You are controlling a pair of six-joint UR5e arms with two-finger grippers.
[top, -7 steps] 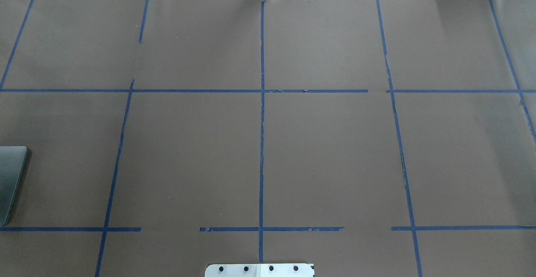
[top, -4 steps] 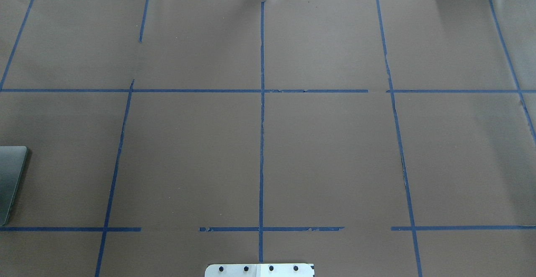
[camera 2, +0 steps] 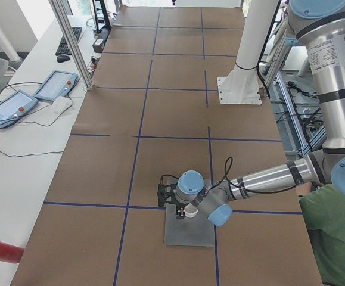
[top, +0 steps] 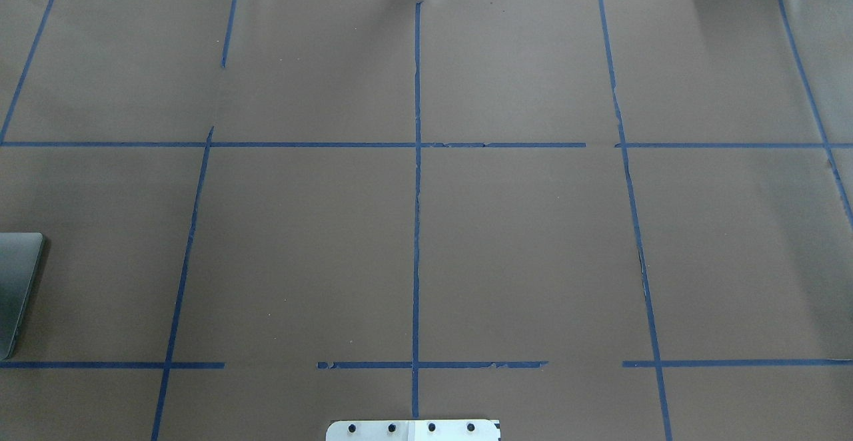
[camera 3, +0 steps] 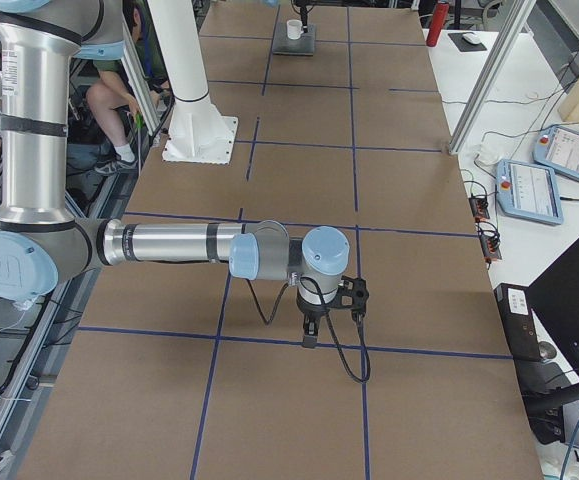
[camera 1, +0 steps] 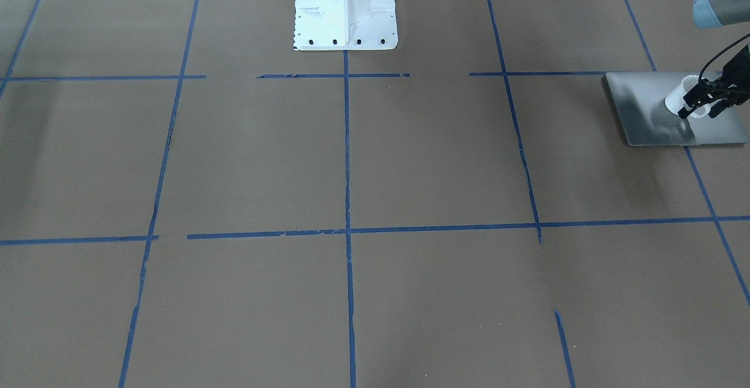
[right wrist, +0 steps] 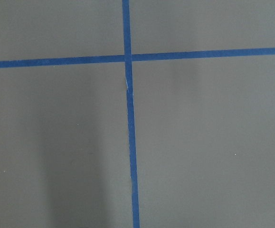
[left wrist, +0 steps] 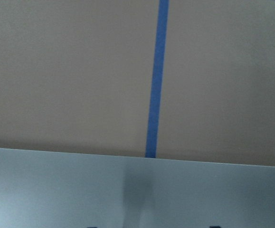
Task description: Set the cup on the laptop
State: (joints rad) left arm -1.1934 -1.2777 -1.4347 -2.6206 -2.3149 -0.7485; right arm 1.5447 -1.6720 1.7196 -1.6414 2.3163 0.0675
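The laptop [camera 1: 650, 106], thin and silver-grey, lies flat at the table's left end; only its corner [top: 16, 281] shows in the overhead view. My left gripper [camera 1: 701, 105] is opening at the rim of the white cup [camera 1: 677, 99], which is on or just over the lid; I cannot tell if it touches. In the exterior left view the cup [camera 2: 189, 213] is over the laptop [camera 2: 190, 232]. The left wrist view shows the lid [left wrist: 137, 194] and part of the table. My right gripper [camera 3: 309, 338] points down over bare table; it is open.
The brown paper table cover [top: 520, 241] carries a grid of blue tape. The robot's white base [camera 1: 344, 10] stands at the table's middle back. Teach pendants [camera 2: 35, 95] lie on the side desk. A person in green [camera 2: 333, 238] sits beside the robot.
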